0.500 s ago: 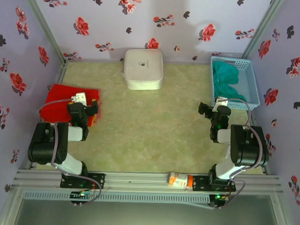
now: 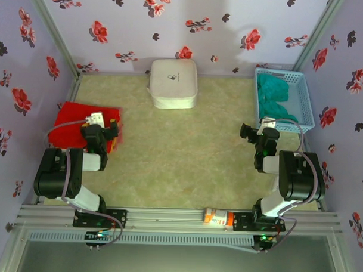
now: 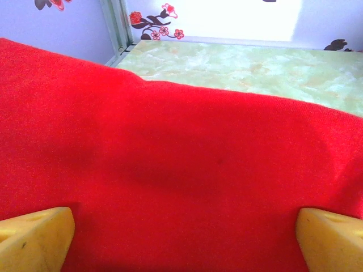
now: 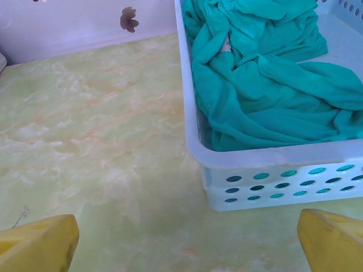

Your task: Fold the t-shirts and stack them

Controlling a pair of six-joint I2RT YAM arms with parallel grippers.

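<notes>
The red t-shirt (image 2: 75,116) lies flat at the table's left edge, and its cloth (image 3: 170,158) spreads wide under the left wrist camera. My left gripper (image 2: 109,133) hovers over the shirt's right edge. In the left wrist view this gripper (image 3: 184,246) is open, with its yellow fingertips (image 3: 37,238) far apart and red cloth below them. The teal t-shirt (image 2: 273,97) lies crumpled (image 4: 266,85) in the light-blue basket (image 2: 306,110). My right gripper (image 2: 249,133) is open (image 4: 184,246) above bare table, just left of the basket's near corner (image 4: 210,164).
A white square box (image 2: 173,83) stands at the back centre against the flowered wall. An orange-and-white bottle (image 2: 218,218) lies on the front rail between the arm bases. Flowered walls close in the left, back and right. The pale green table (image 2: 181,154) is bare between the arms.
My left gripper has stayed still over the red t-shirt. The right arm has not moved.
</notes>
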